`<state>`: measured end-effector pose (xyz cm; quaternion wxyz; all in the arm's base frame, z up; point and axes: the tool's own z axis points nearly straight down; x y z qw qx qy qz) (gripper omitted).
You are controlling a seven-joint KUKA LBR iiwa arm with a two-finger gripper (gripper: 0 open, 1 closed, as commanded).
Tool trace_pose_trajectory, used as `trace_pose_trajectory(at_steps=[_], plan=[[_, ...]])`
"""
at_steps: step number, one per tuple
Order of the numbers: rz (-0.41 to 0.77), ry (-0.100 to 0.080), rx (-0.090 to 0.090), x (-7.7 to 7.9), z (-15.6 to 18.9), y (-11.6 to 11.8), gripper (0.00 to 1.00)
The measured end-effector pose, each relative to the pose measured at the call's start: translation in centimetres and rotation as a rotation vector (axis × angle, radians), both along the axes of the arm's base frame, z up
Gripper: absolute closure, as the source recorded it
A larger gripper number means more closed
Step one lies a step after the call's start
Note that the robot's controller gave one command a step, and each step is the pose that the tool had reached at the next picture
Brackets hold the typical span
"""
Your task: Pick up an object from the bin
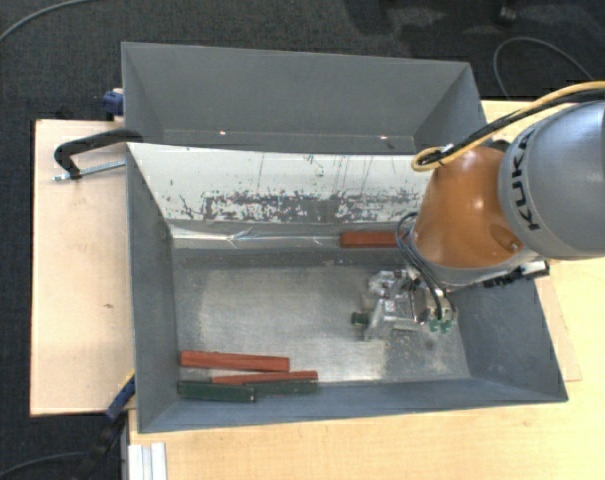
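Bkgd: dark carpet (282, 8), with a light wooden board (82, 268) laid on it under the bin (282, 88). Bin is grey sheet metal with sloped walls. Floor is dull and scuffed; far wall is noted as scratched and speckled in a band just above the floor.

Arm (572, 188) enters from view's right: smooth grey metal casing, partly cut off by the frame edge. Wrist is capped by a glossy rounded orange cover (462, 213), and a yellow cable (522, 118) is run over its top.

Gripper (392, 313) is seen low over the bin floor, right-of-centre, above a bare patch of metal. It reads as a tangle of small metal parts and wires. Spread or pressed together: cannot be told. Its upper part is hidden under the orange cover.

Nearest obj: a red-brown bar (367, 238), flat, narrow, straight-edged, matte. It lies beyond the gripper, against the foot of the far wall, near but apart. Its right end is covered by the orange cover, so full length is not made out.

Other objs lie well apart from the gripper, toward view's lower left along the near wall. They are an upper red-brown bar (234, 362), a second red-brown bar (267, 376) just nearer the wall, and two dark green bars (217, 392) at the wall's foot. All 4 are long, thin and approx. parallel, lying close beside one another. Whether they touch cannot be told.
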<state>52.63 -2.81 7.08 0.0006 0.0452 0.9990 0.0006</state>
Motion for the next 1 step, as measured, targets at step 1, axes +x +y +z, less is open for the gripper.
trace_pose_trajectory(at_steps=[1], plan=[[-0.003, -0.014, -0.002, 1.41, 14.57, -1.68, 1.0]])
